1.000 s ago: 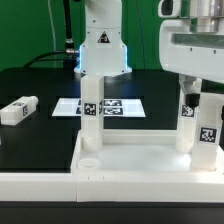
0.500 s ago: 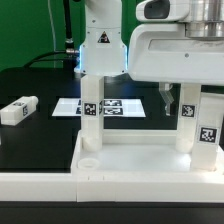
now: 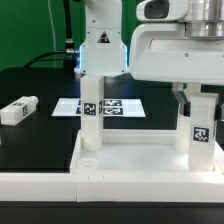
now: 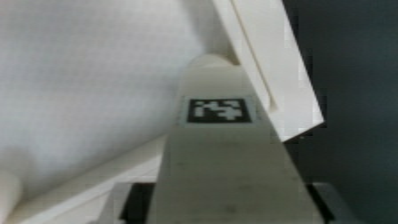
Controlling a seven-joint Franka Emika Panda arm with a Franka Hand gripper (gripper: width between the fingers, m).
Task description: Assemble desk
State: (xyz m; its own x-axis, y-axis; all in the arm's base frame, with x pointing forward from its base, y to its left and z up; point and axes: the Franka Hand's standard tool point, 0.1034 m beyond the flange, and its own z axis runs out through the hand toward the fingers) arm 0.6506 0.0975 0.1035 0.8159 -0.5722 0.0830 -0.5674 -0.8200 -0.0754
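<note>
The white plastic desk slab (image 3: 130, 158), a wide rimmed rectangle, lies flat with its rim up at the near edge of the black table (image 3: 40, 135). A short square white leg with a black-and-white tag (image 3: 199, 125) stands at its corner on the exterior view's right. The gripper (image 3: 198, 98) comes down over that leg's top. In the wrist view the leg (image 4: 217, 150) fills the gap between the two dark fingers (image 4: 128, 202), so I judge the claw clenched on it, with the slab (image 4: 80, 90) beneath. Trouble would likely come from the seating, since the foot of the leg is hidden behind the rim and whether it sits in its socket cannot be told. A leg entered slightly tilted could jam, and twisting it might drag the loose slab along the table. Letting go too soon could let it topple. The held leg's long axis is vertical, its tag facing the exterior camera, while the slab's long axis runs across that view from left to right. A second tagged white leg (image 3: 91, 112) stands upright at the slab's left end, with an empty round socket (image 3: 88, 158) just before it. Farther back lies the marker board (image 3: 115, 105), and a third white leg (image 3: 18, 110) lies on its side well apart on the left.
</note>
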